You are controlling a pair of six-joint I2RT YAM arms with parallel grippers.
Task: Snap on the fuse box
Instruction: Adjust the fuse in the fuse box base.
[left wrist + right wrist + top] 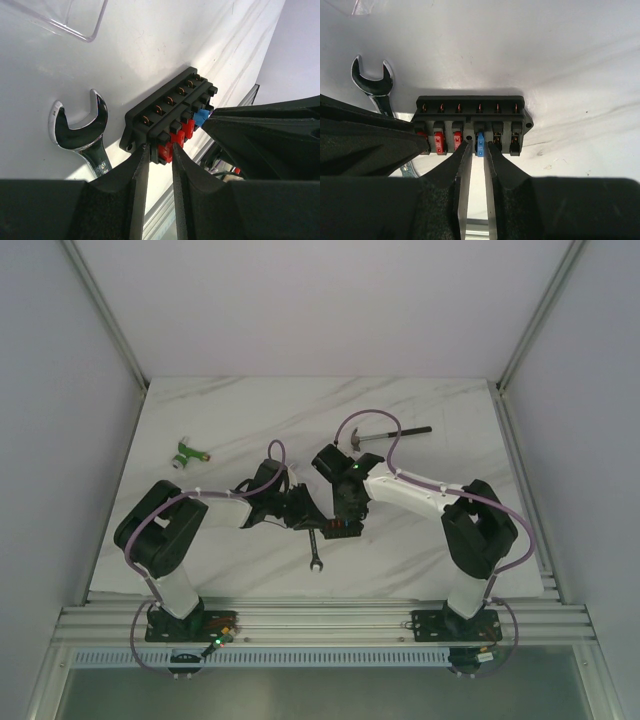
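Centre of bench: the fuse box (pixel 340 530) lies flat on the white marbled bench (pixel 230 410), at the point where both arms' tips meet. Its cover is not on.
Fuse box contents: red fuses (pixel 439 142) and one blue fuse (pixel 480 143) stand exposed along the box's near edge in the right wrist view.
Left gripper (pixel 159 154): clenched narrowly on one end of the fuse box, one finger on the black housing and the other against a red fuse.
Right gripper (pixel 479 146): fingertips sit close on either side of the blue fuse. Whether they pinch it cannot be told.
Clear plastic cover (pixel 65 22): upper left of the left wrist view, apart from the box, with only a corner showing.
Wrench (pixel 315 552): just beside the box, below it in the top view, open end toward the bottom of the frame.
Hammer (pixel 385 435): upper centre-right of the top view, well apart from the box.
Green-and-white connector (pixel 188 454): left part of the bench, well apart.
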